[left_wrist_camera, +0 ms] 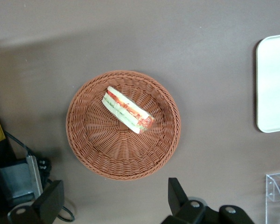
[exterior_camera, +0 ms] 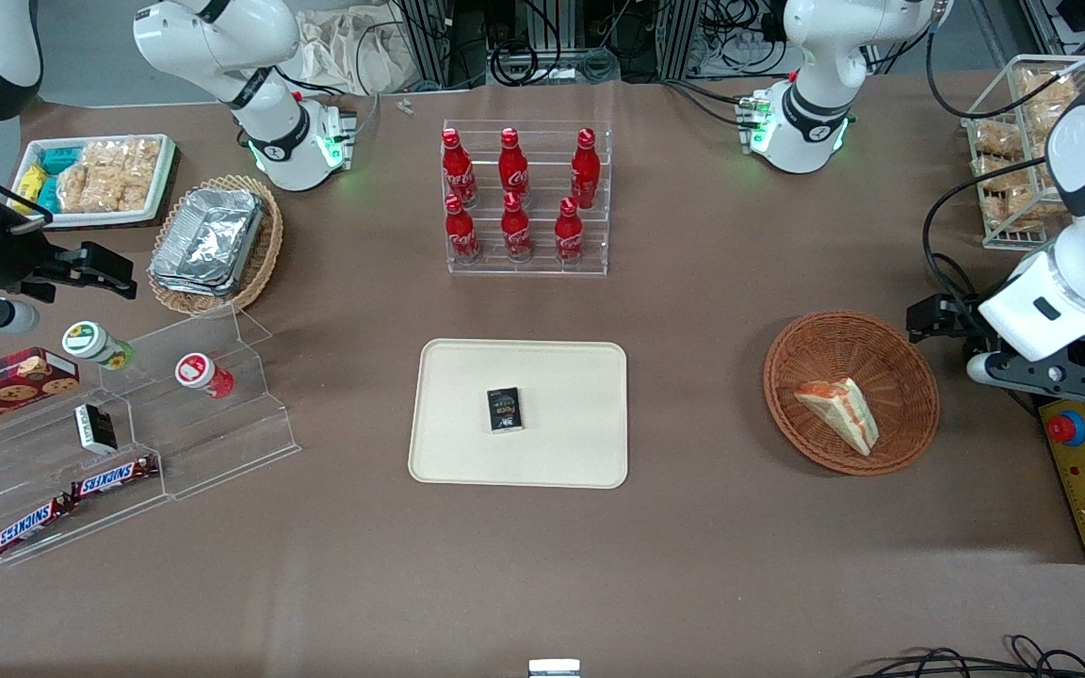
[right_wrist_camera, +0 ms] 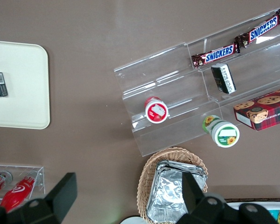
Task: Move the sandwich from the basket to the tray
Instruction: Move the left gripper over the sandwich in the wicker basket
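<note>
The sandwich (exterior_camera: pixel 839 411) (left_wrist_camera: pixel 127 109), a white-bread wedge with red and green filling, lies in the round reddish-brown basket (exterior_camera: pixel 910 377) (left_wrist_camera: pixel 93 149) toward the working arm's end of the table. My gripper (exterior_camera: pixel 921 320) (left_wrist_camera: pixel 113 203) hangs beside the basket's rim, apart from it and above the table. It is open, its fingers (left_wrist_camera: pixel 177 196) spread wide with nothing between them. The cream tray (exterior_camera: pixel 571 395) (left_wrist_camera: pixel 273 84) lies mid-table with a small black packet (exterior_camera: pixel 505 410) on it.
A clear rack of red cola bottles (exterior_camera: pixel 524 198) stands farther from the front camera than the tray. A yellow control box (exterior_camera: pixel 1084 471) sits by the basket. Toward the parked arm's end are a stepped acrylic shelf (exterior_camera: pixel 222 452), a foil-container basket (exterior_camera: pixel 213 240) and a snack tray (exterior_camera: pixel 100 179).
</note>
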Robot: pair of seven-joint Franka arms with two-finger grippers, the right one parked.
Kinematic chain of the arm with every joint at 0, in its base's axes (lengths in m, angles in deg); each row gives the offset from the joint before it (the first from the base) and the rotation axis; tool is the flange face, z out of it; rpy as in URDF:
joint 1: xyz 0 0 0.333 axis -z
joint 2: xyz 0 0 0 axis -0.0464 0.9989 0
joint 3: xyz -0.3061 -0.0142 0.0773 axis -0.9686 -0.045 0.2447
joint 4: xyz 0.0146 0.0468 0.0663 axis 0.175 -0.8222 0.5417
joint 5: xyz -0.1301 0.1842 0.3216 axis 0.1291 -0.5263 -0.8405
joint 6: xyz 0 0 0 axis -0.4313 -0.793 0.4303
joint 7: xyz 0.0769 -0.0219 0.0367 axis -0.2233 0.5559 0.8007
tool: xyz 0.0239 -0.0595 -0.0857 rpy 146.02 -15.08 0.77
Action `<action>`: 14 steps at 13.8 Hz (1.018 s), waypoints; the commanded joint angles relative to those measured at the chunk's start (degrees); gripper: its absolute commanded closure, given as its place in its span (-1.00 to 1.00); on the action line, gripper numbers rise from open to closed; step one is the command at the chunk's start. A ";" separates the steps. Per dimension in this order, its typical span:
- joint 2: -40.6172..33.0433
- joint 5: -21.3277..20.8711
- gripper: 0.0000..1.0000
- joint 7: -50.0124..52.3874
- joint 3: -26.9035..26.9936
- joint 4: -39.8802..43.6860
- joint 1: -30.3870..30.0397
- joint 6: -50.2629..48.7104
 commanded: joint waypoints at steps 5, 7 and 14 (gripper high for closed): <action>0.69 -1.02 -1.00 16.79 0.02 -10.34 -0.03 9.34; 0.95 -2.77 -1.00 24.53 0.02 -14.74 0.06 14.69; 4.72 -3.66 -1.00 40.19 0.38 -25.13 -0.64 30.44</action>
